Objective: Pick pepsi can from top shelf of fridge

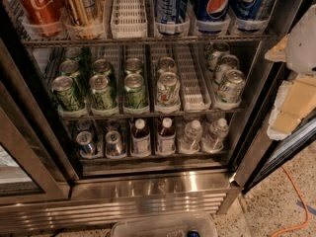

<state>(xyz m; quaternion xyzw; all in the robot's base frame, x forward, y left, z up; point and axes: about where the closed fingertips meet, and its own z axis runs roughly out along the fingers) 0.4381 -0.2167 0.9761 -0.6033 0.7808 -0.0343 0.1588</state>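
The fridge (148, 189) stands open in front of me. Its top shelf (129, 14) runs along the upper edge of the camera view. The pepsi can (170, 4), dark blue with a white small-print panel, stands at the front of a lane right of an empty white tray. Two blue cans with the round logo (216, 4) stand to its right. A red Coca-Cola can (38, 4) and a gold can (81, 6) stand at the left. My gripper (291, 88), white and beige, hangs at the right edge, outside the fridge, below and right of the pepsi can.
Green cans (101, 90) and silver cans (227, 85) fill the middle shelf. Small cans and bottles (165, 135) stand on the lower shelf. A clear plastic bin (163, 226) sits on the floor in front. An orange cable (291, 201) lies on the floor at the right.
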